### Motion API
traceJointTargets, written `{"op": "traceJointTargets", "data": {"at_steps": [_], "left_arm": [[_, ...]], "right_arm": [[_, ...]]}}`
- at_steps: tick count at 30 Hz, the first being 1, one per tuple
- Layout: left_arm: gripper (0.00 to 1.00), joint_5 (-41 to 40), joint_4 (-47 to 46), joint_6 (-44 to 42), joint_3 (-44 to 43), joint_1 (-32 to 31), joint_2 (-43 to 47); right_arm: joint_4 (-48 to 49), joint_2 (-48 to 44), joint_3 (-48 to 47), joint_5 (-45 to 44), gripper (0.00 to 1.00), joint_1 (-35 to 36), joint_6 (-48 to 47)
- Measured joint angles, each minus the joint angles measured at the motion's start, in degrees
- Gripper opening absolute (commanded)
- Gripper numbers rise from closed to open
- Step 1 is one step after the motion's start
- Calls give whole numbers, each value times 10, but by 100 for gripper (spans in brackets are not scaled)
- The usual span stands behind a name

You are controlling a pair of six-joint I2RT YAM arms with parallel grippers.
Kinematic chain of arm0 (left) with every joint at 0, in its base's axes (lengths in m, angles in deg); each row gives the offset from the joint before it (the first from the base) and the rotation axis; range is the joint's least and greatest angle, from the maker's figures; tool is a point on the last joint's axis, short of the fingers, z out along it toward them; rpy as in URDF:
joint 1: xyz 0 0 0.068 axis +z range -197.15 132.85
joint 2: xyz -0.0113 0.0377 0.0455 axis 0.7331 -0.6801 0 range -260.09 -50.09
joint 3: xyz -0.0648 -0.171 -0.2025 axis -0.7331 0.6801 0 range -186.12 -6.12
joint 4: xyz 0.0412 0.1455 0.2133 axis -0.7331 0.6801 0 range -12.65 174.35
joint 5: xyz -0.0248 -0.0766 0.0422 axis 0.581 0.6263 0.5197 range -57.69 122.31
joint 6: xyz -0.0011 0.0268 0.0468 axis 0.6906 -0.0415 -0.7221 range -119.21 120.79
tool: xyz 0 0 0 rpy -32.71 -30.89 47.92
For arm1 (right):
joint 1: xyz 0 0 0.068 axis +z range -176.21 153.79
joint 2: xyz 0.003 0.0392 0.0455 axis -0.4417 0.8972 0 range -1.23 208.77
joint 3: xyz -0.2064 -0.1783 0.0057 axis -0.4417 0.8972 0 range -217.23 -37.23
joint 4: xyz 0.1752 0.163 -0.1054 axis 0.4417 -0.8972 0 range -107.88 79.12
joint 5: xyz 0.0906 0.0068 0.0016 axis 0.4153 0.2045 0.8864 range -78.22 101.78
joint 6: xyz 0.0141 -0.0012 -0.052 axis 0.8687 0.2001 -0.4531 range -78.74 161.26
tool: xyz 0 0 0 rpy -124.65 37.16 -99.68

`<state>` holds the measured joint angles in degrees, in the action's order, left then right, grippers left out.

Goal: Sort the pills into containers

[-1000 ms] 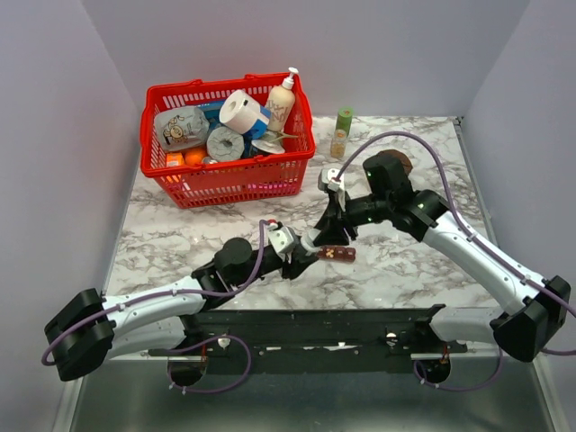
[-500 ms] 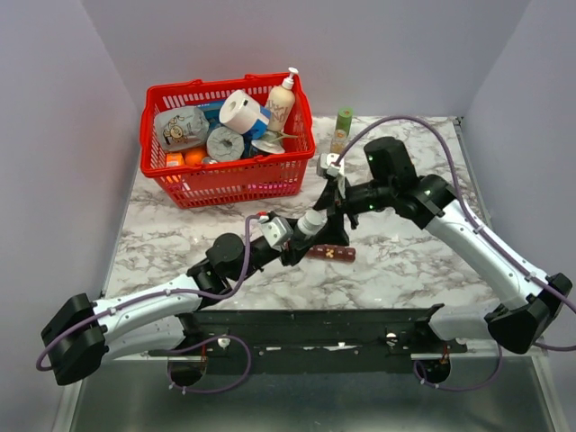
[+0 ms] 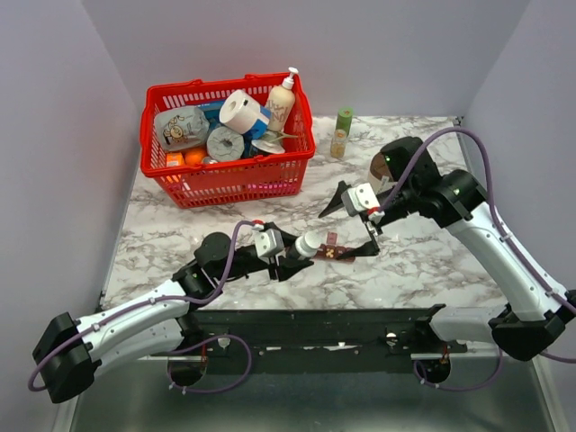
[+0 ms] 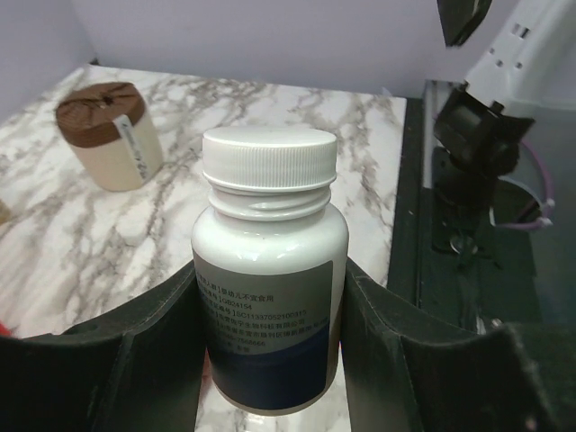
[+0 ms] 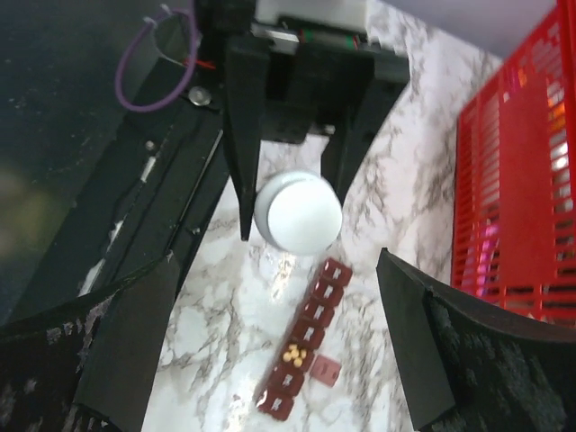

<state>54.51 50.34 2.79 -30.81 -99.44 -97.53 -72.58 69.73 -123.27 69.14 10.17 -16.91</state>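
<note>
Red-brown containers point(image 5: 301, 337) lie on the marble worktop point(image 3: 423, 261), yellow pills point(image 5: 292, 354) in one compartment; left gripper point(image 4: 270, 306) pinches the white bottle point(image 4: 268, 234) by its body, near the strip's end; right gripper point(image 5: 274, 270) spread wide above, holding nothing; advice: take the cap point(image 4: 268, 157) squarely, twist gently, keep bottle steady.
</note>
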Motion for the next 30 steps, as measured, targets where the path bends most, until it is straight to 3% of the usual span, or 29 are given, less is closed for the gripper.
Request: {"op": "traceJointTargets", "data": {"at_steps": [5, 19, 30], "left_arm": [[0, 56, 20, 20, -2, 8, -6], [0, 103, -23, 81, -3, 16, -28], [0, 123, -38, 96, -5, 20, -32]], "right_arm": [[-32, 32, -15, 46, 93, 21, -69], [18, 38, 47, 13, 81, 71, -46], [39, 38, 49, -3, 52, 72, -31]]}}
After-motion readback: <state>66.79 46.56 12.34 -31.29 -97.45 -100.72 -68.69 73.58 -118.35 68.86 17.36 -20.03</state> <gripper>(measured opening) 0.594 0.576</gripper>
